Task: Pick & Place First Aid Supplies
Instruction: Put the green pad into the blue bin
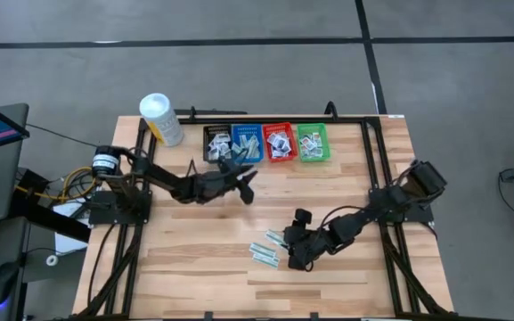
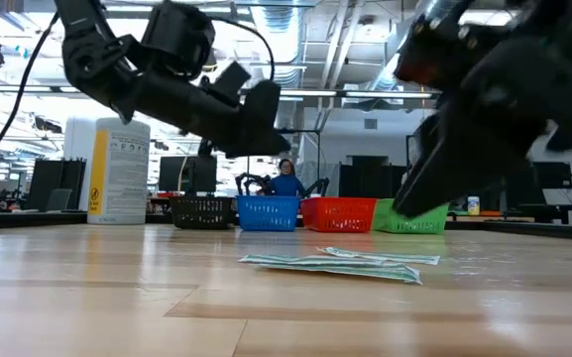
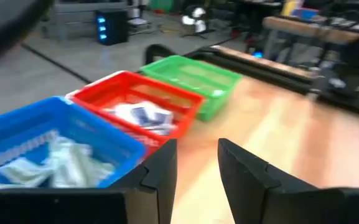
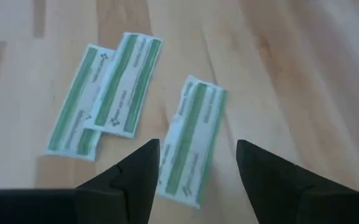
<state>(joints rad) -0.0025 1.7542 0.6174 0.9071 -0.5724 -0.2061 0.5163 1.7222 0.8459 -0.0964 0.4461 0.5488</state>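
High view: the left gripper [image 1: 246, 181] hangs at centre frame just below the row of four baskets, black [image 1: 217, 143], blue [image 1: 246, 142], red [image 1: 278, 142] and green [image 1: 312, 142], all holding packets; the right gripper [image 1: 294, 250] sits lower right of centre, right beside three pale-green strips [image 1: 265, 251] lying on the table [image 1: 194, 267]. Low view: the strips lie flat at centre, partly overlapping, with the baskets lined up behind and a white tub [image 2: 118, 171] at left. Left wrist view: the fingers [image 3: 160, 171] stand apart with nothing between them, over bare wood near the red basket. Right wrist view: the fingers [image 4: 135, 177] are spread wide and empty, straddling the near end of the single strip [image 4: 191, 140], while two overlapping strips [image 4: 107, 96] lie at upper left. Judging from this, the step is picking that lone strip; it lies flat, so the tips probably need to press onto the wood and pinch across its narrow width, keeping clear of the other pair.
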